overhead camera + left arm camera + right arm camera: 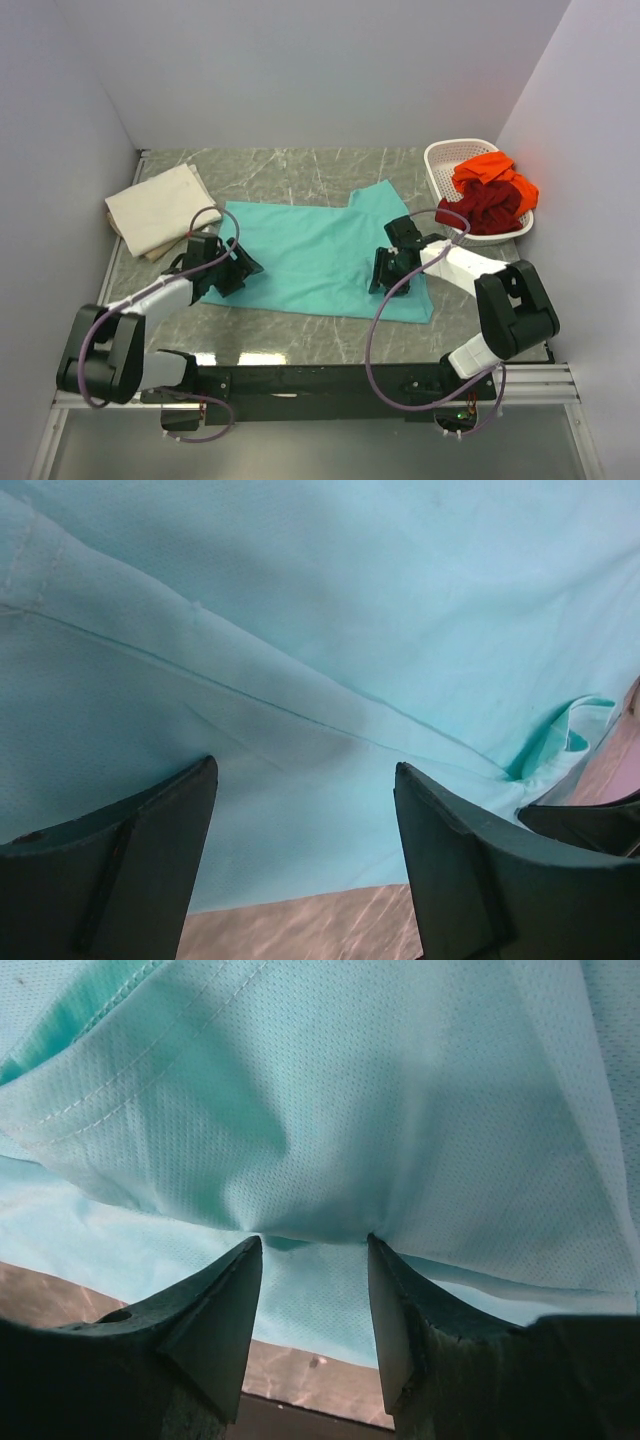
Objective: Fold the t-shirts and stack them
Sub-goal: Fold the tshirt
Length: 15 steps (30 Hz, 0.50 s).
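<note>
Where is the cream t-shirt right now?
In the top view, the cream t-shirt lies folded far left on the table, just left of the spread teal t-shirt.

No legible text, labels, brands or numbers in any of the three views. Up close, the teal t-shirt [310, 255] shows only plain weave and stitch lines.
</note>
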Motion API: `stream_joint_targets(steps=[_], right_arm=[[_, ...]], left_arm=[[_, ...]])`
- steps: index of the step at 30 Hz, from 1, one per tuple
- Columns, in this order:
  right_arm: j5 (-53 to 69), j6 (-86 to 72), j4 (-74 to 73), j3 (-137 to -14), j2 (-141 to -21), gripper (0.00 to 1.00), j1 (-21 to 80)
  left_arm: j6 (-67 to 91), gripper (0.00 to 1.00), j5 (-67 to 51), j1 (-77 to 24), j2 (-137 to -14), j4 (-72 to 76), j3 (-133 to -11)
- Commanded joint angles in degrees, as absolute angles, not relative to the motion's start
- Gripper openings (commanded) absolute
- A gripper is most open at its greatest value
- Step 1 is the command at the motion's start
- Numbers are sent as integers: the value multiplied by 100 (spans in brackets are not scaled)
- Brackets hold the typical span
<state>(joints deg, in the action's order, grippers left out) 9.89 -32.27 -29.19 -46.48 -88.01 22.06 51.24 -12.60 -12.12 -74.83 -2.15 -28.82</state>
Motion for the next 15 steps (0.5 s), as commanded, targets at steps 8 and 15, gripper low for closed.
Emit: stream_joint_targets(steps=[8,15], right_arm=[[607,-3235,-4332,-5121,-8279,56,2496],[527,-2813,-4254,-6196,-8841,58,2496]], left_arm=[[5054,78,-897,-1248,-6521,-1564,-3320],[4852,78,-1116,-1292,-7039,-976,-3814]])
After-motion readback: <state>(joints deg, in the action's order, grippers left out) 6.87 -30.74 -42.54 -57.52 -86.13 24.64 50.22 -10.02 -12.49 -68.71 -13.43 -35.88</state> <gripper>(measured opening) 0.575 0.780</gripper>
